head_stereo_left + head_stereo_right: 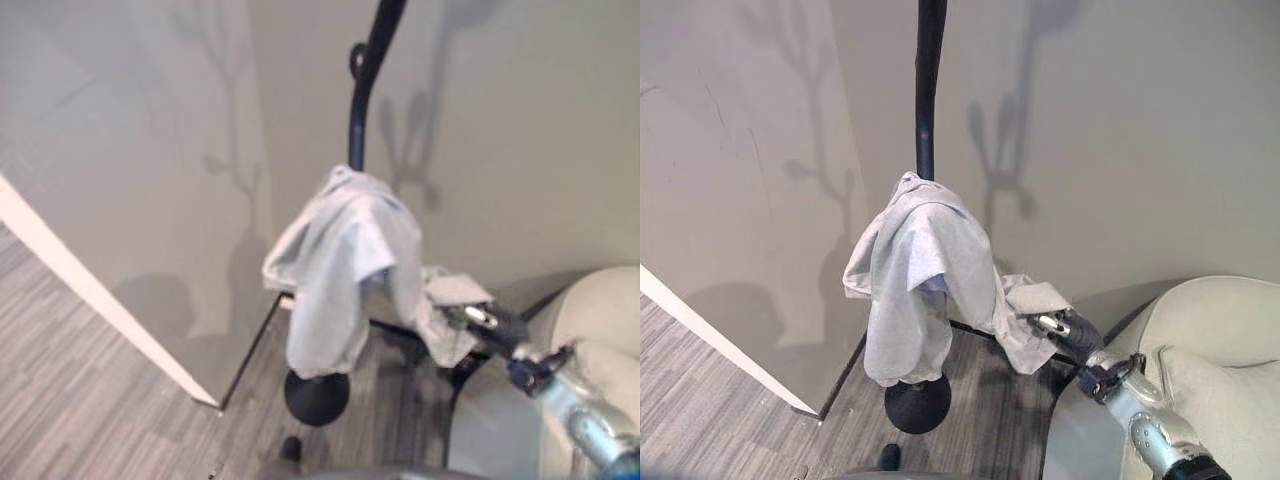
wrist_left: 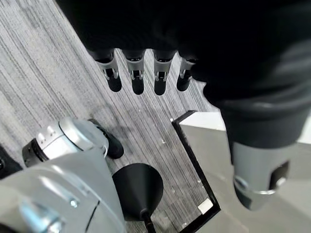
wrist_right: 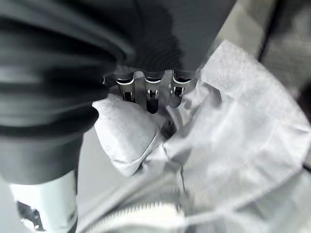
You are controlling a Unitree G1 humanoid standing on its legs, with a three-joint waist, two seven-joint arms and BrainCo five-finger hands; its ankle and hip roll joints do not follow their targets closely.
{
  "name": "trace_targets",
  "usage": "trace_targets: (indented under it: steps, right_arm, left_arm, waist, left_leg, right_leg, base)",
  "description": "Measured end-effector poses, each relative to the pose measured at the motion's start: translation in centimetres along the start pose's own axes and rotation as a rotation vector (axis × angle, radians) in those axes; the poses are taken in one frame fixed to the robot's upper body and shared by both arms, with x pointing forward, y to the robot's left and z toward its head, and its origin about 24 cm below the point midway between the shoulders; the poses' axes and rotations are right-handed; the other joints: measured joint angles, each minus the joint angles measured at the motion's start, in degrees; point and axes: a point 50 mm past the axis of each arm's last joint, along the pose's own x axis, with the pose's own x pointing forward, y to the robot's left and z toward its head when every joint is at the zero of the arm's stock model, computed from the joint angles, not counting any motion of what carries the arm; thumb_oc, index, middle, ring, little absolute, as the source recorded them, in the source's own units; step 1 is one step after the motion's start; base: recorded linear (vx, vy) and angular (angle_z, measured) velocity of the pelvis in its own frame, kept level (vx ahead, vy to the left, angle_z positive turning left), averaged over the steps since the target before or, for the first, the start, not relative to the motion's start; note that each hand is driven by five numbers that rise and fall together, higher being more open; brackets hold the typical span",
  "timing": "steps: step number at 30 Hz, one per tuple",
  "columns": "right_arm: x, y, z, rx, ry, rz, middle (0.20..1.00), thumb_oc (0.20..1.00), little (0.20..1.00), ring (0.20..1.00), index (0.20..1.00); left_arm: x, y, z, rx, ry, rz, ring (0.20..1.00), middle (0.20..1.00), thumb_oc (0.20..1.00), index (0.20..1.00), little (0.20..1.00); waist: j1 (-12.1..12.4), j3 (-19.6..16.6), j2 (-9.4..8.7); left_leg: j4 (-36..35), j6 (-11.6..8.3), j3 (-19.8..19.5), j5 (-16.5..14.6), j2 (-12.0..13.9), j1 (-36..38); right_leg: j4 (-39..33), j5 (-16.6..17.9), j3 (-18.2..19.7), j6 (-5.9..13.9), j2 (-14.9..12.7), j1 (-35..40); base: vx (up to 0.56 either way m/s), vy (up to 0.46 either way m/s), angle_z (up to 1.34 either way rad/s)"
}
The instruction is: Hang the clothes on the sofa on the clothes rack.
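Note:
A light grey garment (image 1: 345, 260) is draped over the black pole of the clothes rack (image 1: 365, 80) and hangs down to just above its round base (image 1: 317, 397). My right hand (image 1: 1070, 330) reaches in from the lower right, at the garment's lower right edge. In the right wrist view its fingers (image 3: 150, 90) are spread open against the grey cloth (image 3: 243, 136). My left hand (image 2: 136, 73) hangs over the floor near the rack's base (image 2: 138, 191), fingers straight, holding nothing.
The pale sofa (image 1: 1220, 340) sits at the lower right, close to the rack. The rack stands in a wall corner, with a white-edged wall panel (image 1: 100, 300) running along the left and grey striped carpet (image 1: 60, 370) below.

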Motion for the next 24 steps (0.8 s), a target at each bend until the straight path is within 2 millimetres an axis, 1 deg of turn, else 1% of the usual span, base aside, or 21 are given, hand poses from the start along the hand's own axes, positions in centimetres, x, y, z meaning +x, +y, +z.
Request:
trace_targets:
  steps: [2, 3, 4, 5, 6, 8, 10, 11, 13, 14, 15, 16, 17, 20, 22, 24]
  right_arm:
    - [-2.8, -1.7, 5.7, -0.311, 0.136, 0.003, 1.000, 1.000, 1.000, 1.000, 1.000]
    - [-3.8, -3.2, 8.9, -0.440, 0.146, -0.070, 1.000, 1.000, 1.000, 1.000, 1.000]
    - [-3.8, -3.9, 10.4, -0.487, 0.132, -0.106, 1.000, 1.000, 1.000, 1.000, 1.000]
    - [-3.5, -3.8, 11.1, -0.527, 0.138, -0.101, 1.000, 1.000, 1.000, 1.000, 1.000]
    - [-2.8, -3.2, 11.8, -0.575, 0.145, -0.057, 1.000, 1.000, 1.000, 1.000, 1.000]
    - [-1.8, -2.2, 11.6, -0.569, 0.132, 0.009, 1.000, 1.000, 1.000, 1.000, 1.000]
    - [0.0, -0.7, 9.3, -0.466, 0.070, 0.118, 1.000, 1.000, 1.000, 1.000, 1.000]
    - [0.3, -0.4, 8.8, -0.443, 0.065, 0.134, 1.000, 1.000, 1.000, 1.000, 1.000]
    - [1.3, 0.3, 7.0, -0.361, 0.046, 0.170, 1.000, 1.000, 1.000, 1.000, 1.000]
    - [1.5, 0.4, 6.5, -0.344, 0.052, 0.175, 1.000, 1.000, 1.000, 1.000, 1.000]
    - [1.7, 0.3, 5.6, -0.309, 0.057, 0.168, 1.000, 1.000, 1.000, 1.000, 1.000]
    - [1.6, 0.3, 5.4, -0.304, 0.066, 0.165, 1.000, 1.000, 1.000, 1.000, 1.000]
    - [1.6, 0.3, 5.0, -0.264, 0.064, 0.157, 1.000, 1.000, 1.000, 1.000, 1.000]
    - [1.7, 0.5, 4.9, -0.220, 0.054, 0.160, 1.000, 1.000, 1.000, 1.000, 1.000]
    - [2.0, 1.3, 4.7, -0.189, 0.039, 0.190, 1.000, 1.000, 1.000, 1.000, 1.000]
    - [2.5, 1.9, 4.2, -0.149, 0.024, 0.216, 1.000, 1.000, 1.000, 1.000, 1.000]
  left_arm:
    - [-0.2, 0.7, -0.4, 0.000, 0.014, 0.010, 1.000, 1.000, 1.000, 1.000, 1.000]
    - [-0.4, 1.5, -0.7, 0.004, 0.022, 0.024, 1.000, 1.000, 1.000, 1.000, 1.000]
    - [-0.5, 1.8, -0.8, 0.006, 0.026, 0.025, 1.000, 1.000, 1.000, 1.000, 1.000]
    - [-0.6, 1.9, -1.0, 0.006, 0.036, 0.024, 1.000, 1.000, 1.000, 1.000, 1.000]
    - [-0.5, 1.6, -1.0, 0.008, 0.033, 0.006, 1.000, 1.000, 1.000, 1.000, 1.000]
    - [-0.3, 1.0, -0.6, 0.028, 0.023, -0.022, 1.000, 1.000, 1.000, 1.000, 1.000]
    - [-0.2, 0.3, -0.4, 0.047, 0.017, -0.058, 1.000, 1.000, 1.000, 1.000, 1.000]
    - [-0.2, 0.1, -0.4, 0.050, 0.019, -0.064, 1.000, 1.000, 1.000, 1.000, 1.000]
    - [-0.2, -0.2, -0.6, 0.052, 0.024, -0.074, 1.000, 1.000, 1.000, 1.000, 1.000]
    - [-0.2, -0.2, -0.6, 0.059, 0.026, -0.075, 1.000, 1.000, 1.000, 1.000, 1.000]
    - [-0.2, -0.1, -0.6, 0.073, 0.027, -0.076, 1.000, 1.000, 1.000, 1.000, 1.000]
    - [-0.2, -0.2, -0.6, 0.082, 0.028, -0.078, 1.000, 1.000, 1.000, 1.000, 1.000]
    - [-0.2, -0.1, -0.7, 0.087, 0.030, -0.075, 1.000, 1.000, 1.000, 1.000, 1.000]
    - [-0.3, 0.1, -0.9, 0.087, 0.037, -0.069, 1.000, 1.000, 1.000, 1.000, 1.000]
    - [-0.3, 0.2, -0.9, 0.087, 0.038, -0.063, 1.000, 1.000, 1.000, 1.000, 1.000]
    - [-0.2, 0.1, -0.7, 0.092, 0.035, -0.059, 1.000, 1.000, 1.000, 1.000, 1.000]
  waist:
    - [-1.2, 0.8, 0.97]
    - [-1.9, 0.7, 0.77]
    - [-2.4, 0.7, 0.36]
    - [-2.7, 0.9, 0.74]
    - [-2.9, 0.6, 0.39]
    - [-2.7, 0.7, 0.63]
    - [-1.9, 0.5, 0.56]
    - [-1.8, 0.5, 0.61]
    - [-1.6, 0.2, 0.79]
    - [-0.9, 0.1, 1.24]
    - [-0.8, -0.1, 1.62]
    - [-0.6, -0.2, 1.95]
    - [-0.3, -0.3, 2.11]
    - [0.2, -0.6, 2.16]
    - [0.1, -0.9, 1.77]
    - [0.7, -1.1, 1.52]
  left_leg:
    - [0.0, 0.42, 0.7, -0.3, 0.0, 0.5]
    - [0.0, 0.48, 1.1, -0.3, 0.2, 1.0]
    - [0.0, 0.47, 1.7, -0.3, 0.5, 1.3]
    - [0.0, 0.45, 2.2, -0.3, 0.6, 1.4]
    - [0.0, 0.45, 2.6, -0.3, 0.9, 1.5]
    - [0.0, 0.39, 2.8, -0.3, 1.2, 1.6]
    - [0.0, 0.34, 2.8, -0.3, 1.3, 1.5]
    - [0.0, 0.34, 2.8, -0.3, 1.2, 1.5]
    - [0.0, 0.34, 2.7, -0.3, 1.1, 1.4]
    - [0.0, 0.33, 2.6, -0.3, 1.0, 1.3]
    - [0.0, 0.32, 2.6, -0.3, 1.0, 1.3]
    - [0.0, 0.29, 2.5, -0.2, 1.0, 1.2]
    - [0.0, -0.15, 2.4, 0.1, 1.0, 1.3]
    - [0.0, -0.07, 2.2, 0.2, 1.1, 1.3]
    - [0.0, 0.09, 2.2, 0.3, 1.1, 1.4]
    - [0.0, 0.10, 2.1, 0.3, 1.0, 1.4]
  right_leg:
    - [0.5, 0.0, 0.4, 0.05, -0.3, -0.2]
    - [0.6, 0.0, 1.1, 0.06, -0.3, -0.1]
    - [0.6, -0.1, 1.6, -0.05, -0.2, -0.1]
    - [0.4, -0.3, 1.8, 0.23, -0.1, -0.2]
    - [0.2, -0.1, 1.9, 0.41, -0.1, -0.2]
    - [0.1, 0.1, 1.9, 0.34, 0.1, -0.3]
    - [0.1, 0.1, 1.8, 0.25, 0.2, -0.3]
    - [0.1, 0.2, 1.8, 0.25, 0.2, -0.3]
    - [0.1, 0.1, 1.7, 0.24, 0.1, -0.3]
    - [0.1, 0.2, 1.6, 0.24, 0.1, -0.4]
    - [0.1, 0.5, 1.5, -0.17, 0.1, -0.4]
    - [0.1, 0.5, 1.4, -0.20, 0.1, -0.3]
    - [0.0, 0.6, 1.3, -0.30, 0.2, -0.1]
    - [-0.1, 0.6, 1.1, -0.32, 0.3, 0.1]
    - [-0.2, 0.6, 1.1, -0.32, 0.3, 0.2]
    - [-0.3, 0.6, 0.9, -0.27, 0.3, 0.4]
  base:
    - [-0.01, -0.004, -0.18]
    - [-0.01, 0.005, -0.28]
    - [-0.01, 0.010, -0.30]
    - [-0.01, 0.013, -0.30]
    - [-0.01, 0.015, -0.23]
    - [-0.01, 0.006, -0.08]
    - [-0.01, -0.001, 0.02]
    - [0.00, 0.000, 0.00]
    - [0.00, -0.005, 0.02]
    - [-0.01, -0.018, 0.04]
    - [-0.01, -0.008, 0.06]
    - [-0.01, -0.008, 0.05]
    - [0.00, 0.000, 0.06]
    - [0.00, 0.000, 0.01]
    - [0.00, 0.000, 0.00]
    - [-0.01, -0.001, 0.02]
